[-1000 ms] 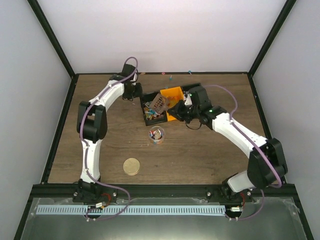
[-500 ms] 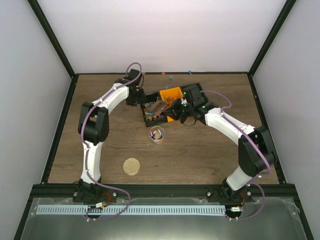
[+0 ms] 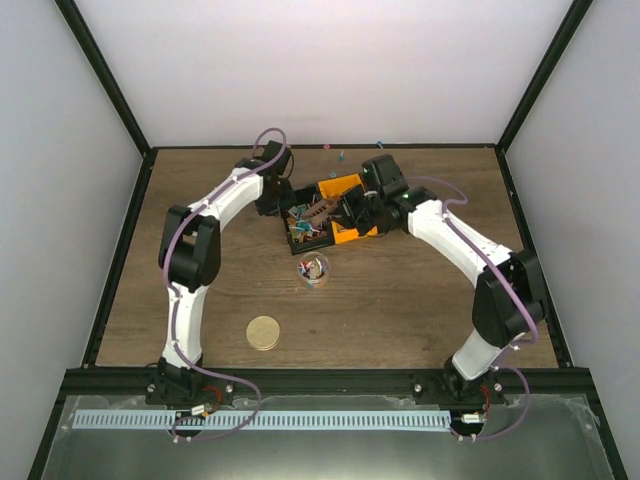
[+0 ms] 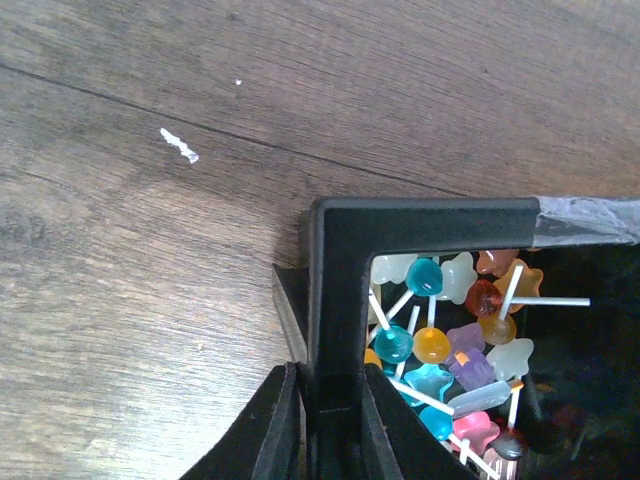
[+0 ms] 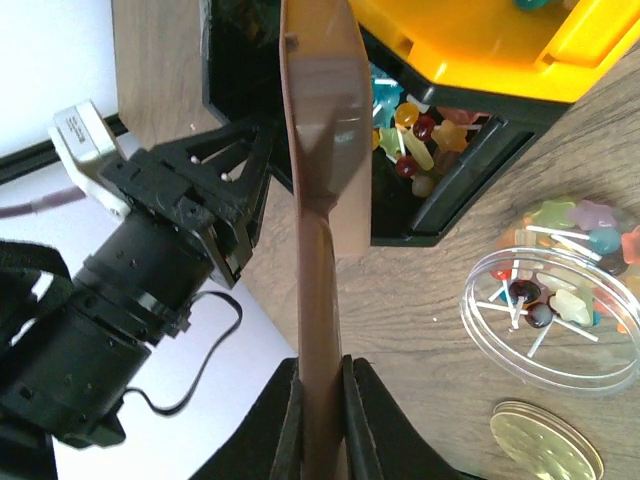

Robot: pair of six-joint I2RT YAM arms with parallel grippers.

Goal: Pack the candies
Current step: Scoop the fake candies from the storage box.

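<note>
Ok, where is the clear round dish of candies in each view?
Top external: the clear round dish sits mid-table, just below the black bin.
Left wrist: not in it; the left end effector grips the black bin's wall.
Right wrist: lower right, above the tan disc, past the brown scoop in the right end effector.
Shared landmark: the black bin.

candies point(image 4: 432, 345) teal, orange, pink, white | bin point(image 4: 420, 212) black | tray point(image 5: 470, 40) orange | scoop point(image 5: 325, 150) brown
</note>
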